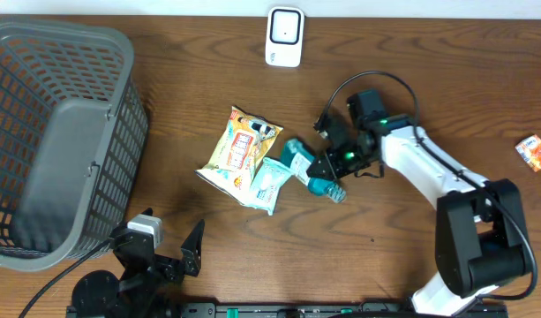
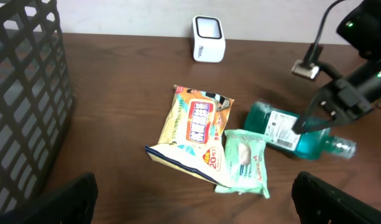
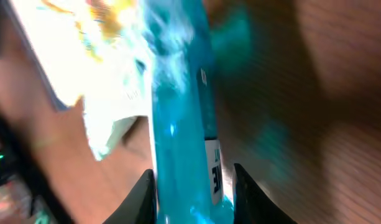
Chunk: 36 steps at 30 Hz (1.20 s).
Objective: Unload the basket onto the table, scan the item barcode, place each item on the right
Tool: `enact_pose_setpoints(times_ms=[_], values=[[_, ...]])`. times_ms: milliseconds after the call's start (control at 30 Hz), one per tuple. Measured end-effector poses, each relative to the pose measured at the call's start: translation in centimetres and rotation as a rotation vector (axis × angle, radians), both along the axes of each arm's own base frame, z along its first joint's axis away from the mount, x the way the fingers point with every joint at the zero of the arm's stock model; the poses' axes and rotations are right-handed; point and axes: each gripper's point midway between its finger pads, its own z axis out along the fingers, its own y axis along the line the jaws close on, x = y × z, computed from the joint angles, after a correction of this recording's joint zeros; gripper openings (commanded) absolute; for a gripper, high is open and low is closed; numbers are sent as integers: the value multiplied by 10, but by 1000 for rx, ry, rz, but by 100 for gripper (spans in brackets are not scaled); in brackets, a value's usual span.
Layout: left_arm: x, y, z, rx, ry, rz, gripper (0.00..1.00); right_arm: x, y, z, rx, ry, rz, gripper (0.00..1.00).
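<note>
Clamping our right claw [image 1: 326, 170] on the slick flat-sided bottle [image 2: 274, 128], left claw [image 1: 169, 240] agape, we risk it twisting loose.

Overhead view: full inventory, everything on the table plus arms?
grey plastic mesh basket: 1, grey, far left
white box-shaped barcode scanner: 1, white, top centre
yellow foil snack bag: 1, yellow and orange, centre
pale green wet-wipe pack: 1, pale green, beside the snack bag
teal clear plastic mouthwash bottle: 1, teal, lying flat right of the wipes
small orange packet: 1, orange, right edge
brown wooden table: 1, brown, under everything
left gripper: 1, black, bottom left, open, holding nothing
right gripper: 1, black, closed on the bottle
</note>
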Motion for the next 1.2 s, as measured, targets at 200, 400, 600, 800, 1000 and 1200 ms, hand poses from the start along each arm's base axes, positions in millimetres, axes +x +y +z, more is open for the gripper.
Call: enact_pose_setpoints(times_ms=[200,400,600,800,1000,1200], values=[[0,0,0,0,0,0,98,-3,1,9,78,-3,35,1],[0,0,0,0,0,0,98,-14,10,2,11,-14,98,1],[0,0,0,0,0,0,98,-25,15,-15,-168,-44,140,71],[0,0,0,0,0,0,98,-39,6,-7,-266,11,124,99],[0,0,0,0,0,0,98,-52,-17,14,-312,93,4,99],[0,0,0,0,0,0,98,-52,-27,9,-285,92,-96,99]])
